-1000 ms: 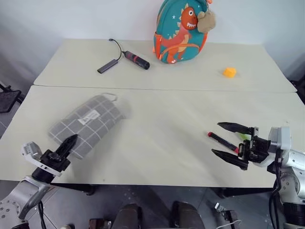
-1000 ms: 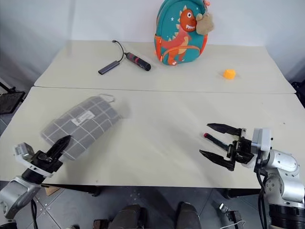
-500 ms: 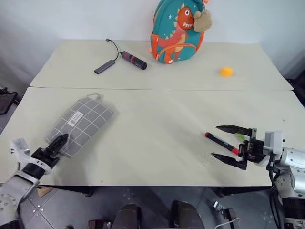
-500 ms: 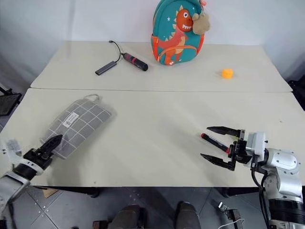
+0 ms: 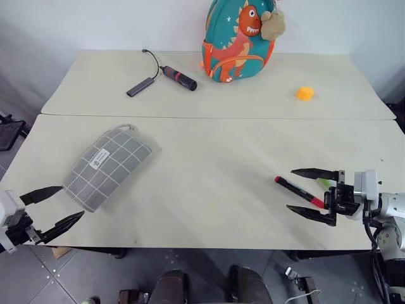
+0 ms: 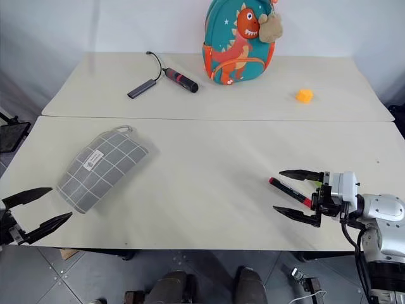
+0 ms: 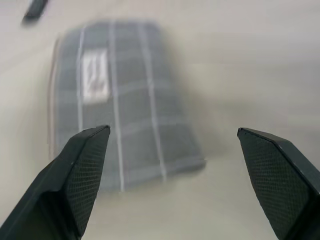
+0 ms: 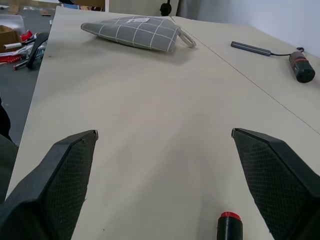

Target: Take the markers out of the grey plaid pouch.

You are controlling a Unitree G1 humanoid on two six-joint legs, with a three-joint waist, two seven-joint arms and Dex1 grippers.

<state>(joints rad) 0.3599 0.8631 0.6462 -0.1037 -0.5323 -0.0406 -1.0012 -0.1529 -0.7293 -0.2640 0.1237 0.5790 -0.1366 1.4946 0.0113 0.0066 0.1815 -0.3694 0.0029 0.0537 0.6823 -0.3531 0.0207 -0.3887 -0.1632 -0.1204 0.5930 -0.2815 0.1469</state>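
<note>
The grey plaid pouch (image 5: 107, 166), lying diagonally on the counter (image 5: 209, 158), is faced by the nearer left gripper (image 5: 54, 209), fingers spread and empty, off its near end.

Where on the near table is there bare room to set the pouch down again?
The broad middle of the near table is bare, between the grey plaid pouch and the red marker. It is crowded near the right claw, where the red marker and a green marker lie.
</note>
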